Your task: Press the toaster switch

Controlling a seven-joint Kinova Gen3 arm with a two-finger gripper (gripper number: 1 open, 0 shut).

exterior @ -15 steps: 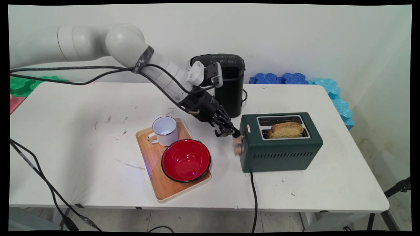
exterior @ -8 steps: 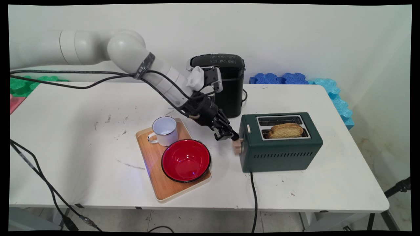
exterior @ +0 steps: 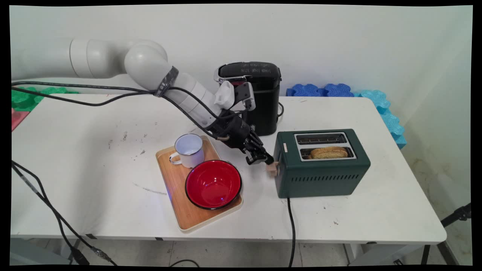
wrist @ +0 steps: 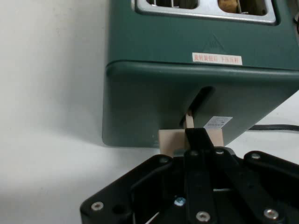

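A dark green toaster (exterior: 322,173) stands right of centre on the white table, with a slice of bread (exterior: 328,152) sunk low in its near slot. My gripper (exterior: 263,158) is shut, and its tips rest on top of the pale wooden lever (exterior: 272,168) at the toaster's left end. In the hand view the joined fingertips (wrist: 196,135) sit against the lever (wrist: 170,140), low in the slot of the toaster (wrist: 187,84). A bit of the bread (wrist: 229,4) shows at the top edge.
A wooden tray (exterior: 171,177) to the gripper's left holds a white mug (exterior: 189,149) and a red bowl (exterior: 213,183). A black coffee machine (exterior: 263,98) stands behind the arm. The toaster's black cord (exterior: 292,229) runs off the front edge. Blue foam mats (exterior: 339,90) line the back right.
My gripper has moved down with the lever beneath it. The lever has dropped, and the bread has sunk into the slot.
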